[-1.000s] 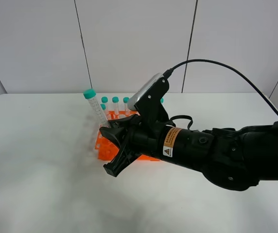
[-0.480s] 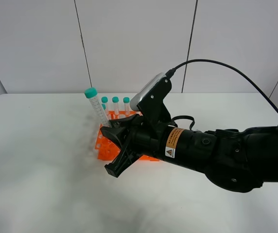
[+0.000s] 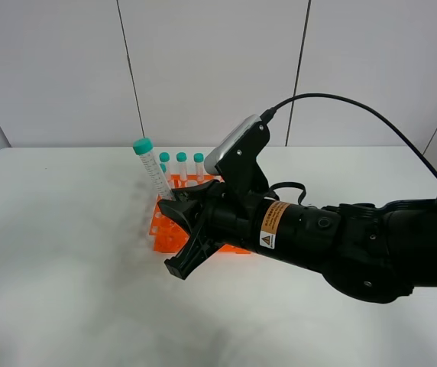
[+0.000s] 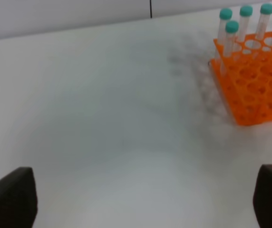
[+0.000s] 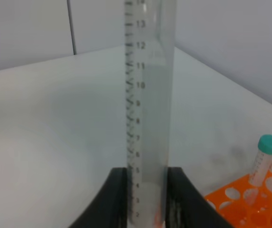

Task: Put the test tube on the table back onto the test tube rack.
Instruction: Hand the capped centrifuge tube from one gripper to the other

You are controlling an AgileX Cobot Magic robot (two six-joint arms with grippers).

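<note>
The test tube (image 3: 154,173) is a clear graduated tube with a teal cap, and it leans to the left in the air over the left edge of the orange test tube rack (image 3: 166,229). My right gripper (image 3: 173,203) is shut on its lower end. In the right wrist view the test tube (image 5: 148,118) rises between the two black fingers (image 5: 118,199), with the rack (image 5: 250,209) low at one side. My left gripper (image 4: 140,202) is open and holds nothing. It hovers over the bare white table (image 4: 102,118), with the rack (image 4: 259,90) off to one side. The left arm is hidden in the exterior view.
Several teal-capped tubes (image 3: 181,164) stand in the rack's back rows (image 4: 231,33). The bulky black right arm (image 3: 333,245) reaches in from the right and covers much of the rack. White table (image 3: 66,252) spreads to the left and front, with a panelled wall behind.
The right arm and the held tube have shifted very slightly to the right since a second ago, then stayed still. Both grippers' states are unchanged.
</note>
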